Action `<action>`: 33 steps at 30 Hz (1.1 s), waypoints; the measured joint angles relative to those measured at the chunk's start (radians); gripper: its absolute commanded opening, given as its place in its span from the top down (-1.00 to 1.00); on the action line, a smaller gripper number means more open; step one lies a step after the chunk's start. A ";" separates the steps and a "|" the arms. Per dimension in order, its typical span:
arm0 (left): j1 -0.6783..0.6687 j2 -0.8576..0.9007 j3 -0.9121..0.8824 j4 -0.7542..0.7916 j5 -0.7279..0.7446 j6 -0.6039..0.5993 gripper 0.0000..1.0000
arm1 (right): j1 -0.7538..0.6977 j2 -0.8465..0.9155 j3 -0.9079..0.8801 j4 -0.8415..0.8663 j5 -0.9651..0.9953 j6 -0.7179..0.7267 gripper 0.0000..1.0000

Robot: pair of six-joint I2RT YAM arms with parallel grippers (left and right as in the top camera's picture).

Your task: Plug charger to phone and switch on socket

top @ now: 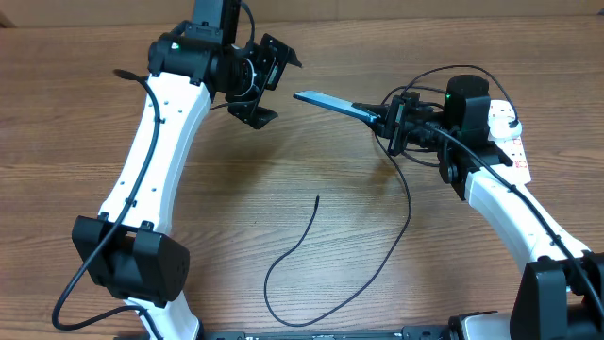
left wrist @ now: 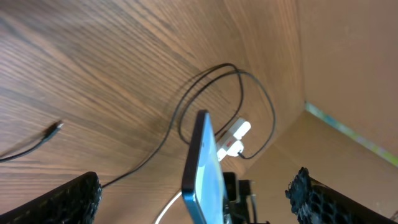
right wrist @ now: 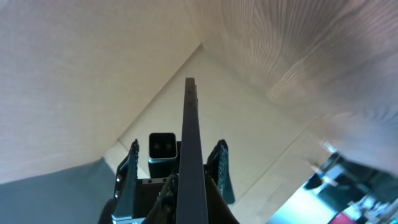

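We see the phone (top: 332,104) held up off the table (top: 85,142), one end clamped between the closed fingers of the right gripper (top: 390,119). In the overhead view its long axis runs left to right, and its free end points at the left gripper (top: 270,85). That gripper hangs near the free end without touching it, fingers spread wide with nothing between them.

From the left wrist the phone is turned nearly edge-on, its blue screen at a slant. From the right wrist we see only its thin dark edge running straight away from us. We cannot read any writing on the screen.

The charger (top: 315,210) lies loose in a curve on the table, nearer us than the phone and well apart from it, its small tip bare on the wood. The socket (top: 515,156) lies at the right side, partly hidden under the right arm, and its red markings are too small to read.
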 measured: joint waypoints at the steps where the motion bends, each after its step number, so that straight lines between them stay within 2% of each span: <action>1: -0.005 0.000 0.000 0.010 -0.003 -0.009 -0.99 | 0.004 0.000 0.000 0.013 -0.002 0.031 0.93; 11: -0.068 0.000 0.000 0.039 -0.072 -0.071 -0.99 | 0.047 0.000 0.000 0.132 0.000 0.060 0.93; 23: -0.122 0.000 0.000 0.052 -0.192 -0.116 -0.99 | 0.047 0.000 0.000 0.132 0.025 0.060 0.93; 33: -0.144 0.000 0.000 0.075 -0.217 -0.164 -0.99 | 0.047 0.000 0.000 0.145 0.046 0.060 0.93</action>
